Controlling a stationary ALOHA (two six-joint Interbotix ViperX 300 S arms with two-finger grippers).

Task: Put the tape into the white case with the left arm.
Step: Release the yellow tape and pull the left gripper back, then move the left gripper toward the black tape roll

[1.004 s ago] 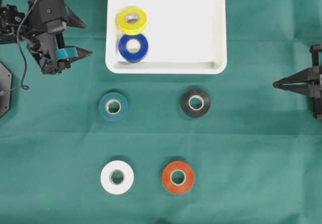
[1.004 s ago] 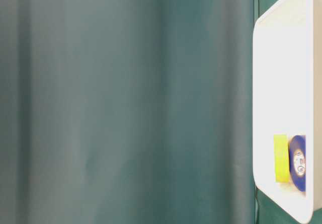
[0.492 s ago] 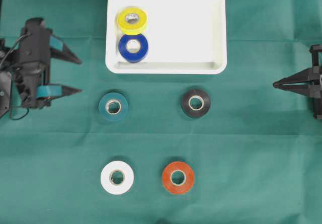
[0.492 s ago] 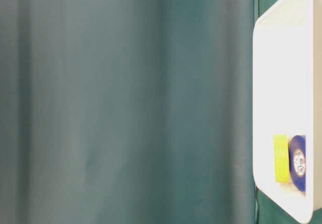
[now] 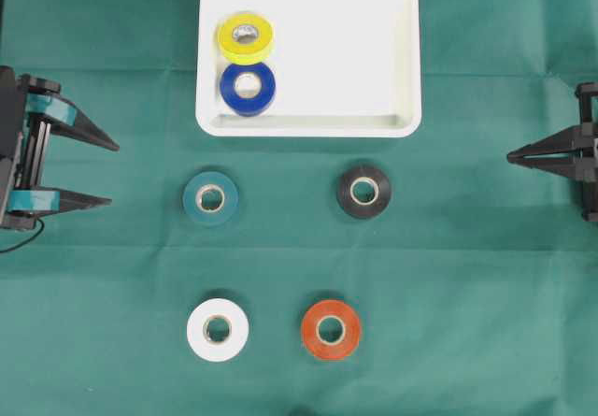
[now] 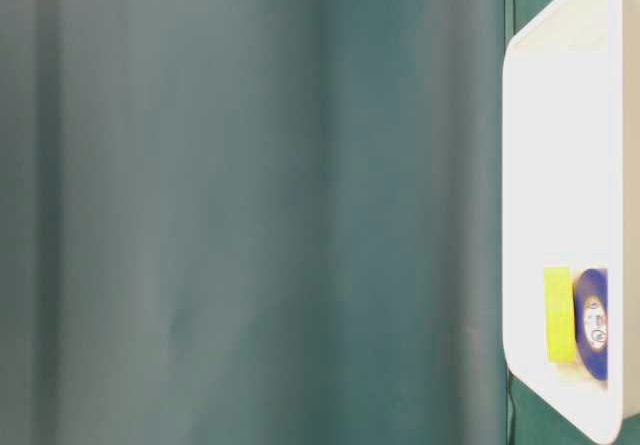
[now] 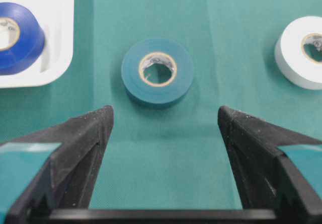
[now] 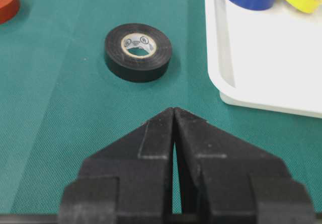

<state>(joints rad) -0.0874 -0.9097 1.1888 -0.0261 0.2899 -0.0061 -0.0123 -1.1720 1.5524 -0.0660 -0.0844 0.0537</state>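
Two tapes sit in the case (image 5: 374, 79) already, yellow (image 5: 245, 37) and blue (image 5: 248, 90) touching each other. Four wait on the green counter (image 5: 467, 276): teal (image 5: 210, 197), black (image 5: 363, 192), white (image 5: 218, 329), orange (image 5: 331, 328). The left hand (image 5: 110, 173), empty with prongs wide apart, has swung down from beside the case and now lines up on the teal tape, which its wrist view frames between the prongs. That looks like the next pick. The right hand (image 5: 512, 157) stays parked, prongs together.
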